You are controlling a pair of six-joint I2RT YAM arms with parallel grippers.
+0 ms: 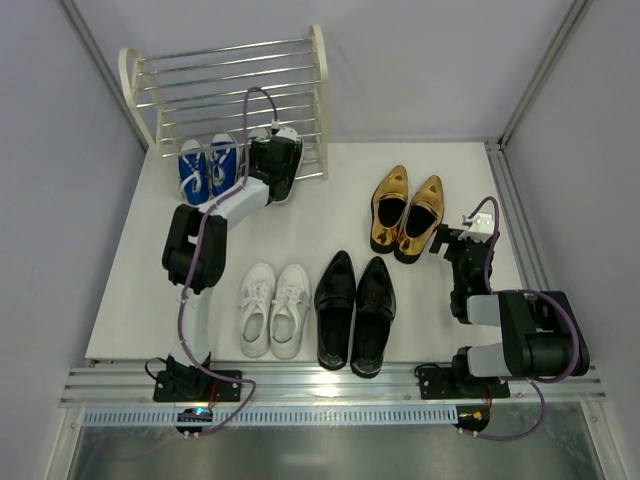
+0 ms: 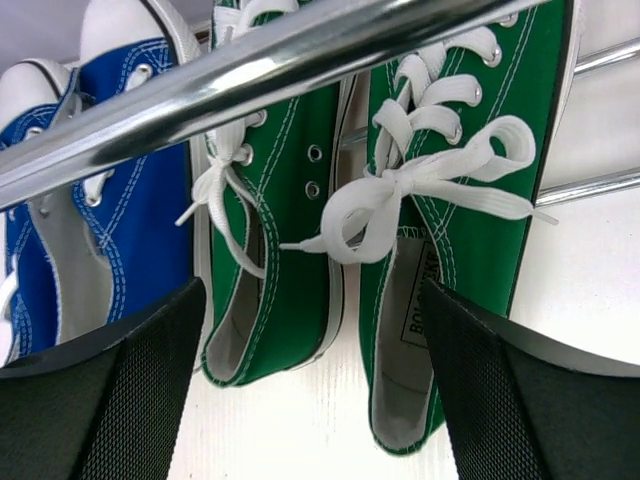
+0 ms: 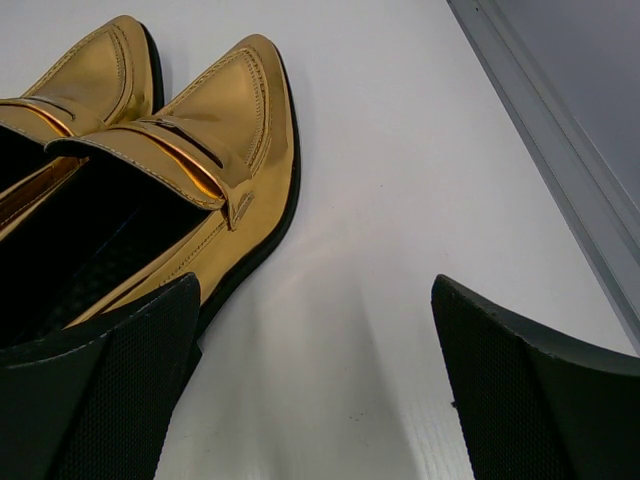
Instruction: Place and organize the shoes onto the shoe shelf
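The shoe shelf (image 1: 230,95) stands at the back left. Blue sneakers (image 1: 207,168) sit at its bottom left. Green sneakers with white laces (image 2: 300,260) sit beside the blue sneakers (image 2: 110,220), toes under a chrome rod (image 2: 250,70). My left gripper (image 1: 274,165) is open and empty, its jaws either side of the green heels (image 2: 312,292), covering them in the top view. Gold pointed shoes (image 1: 407,212), black loafers (image 1: 355,312) and white sneakers (image 1: 272,308) stand on the table. My right gripper (image 1: 455,245) is open and empty (image 3: 315,285), just right of the gold shoes (image 3: 170,170).
Grey walls close in both sides and the back. A metal rail (image 3: 560,150) runs along the table's right edge. The arm bases sit on a rail (image 1: 330,385) at the near edge.
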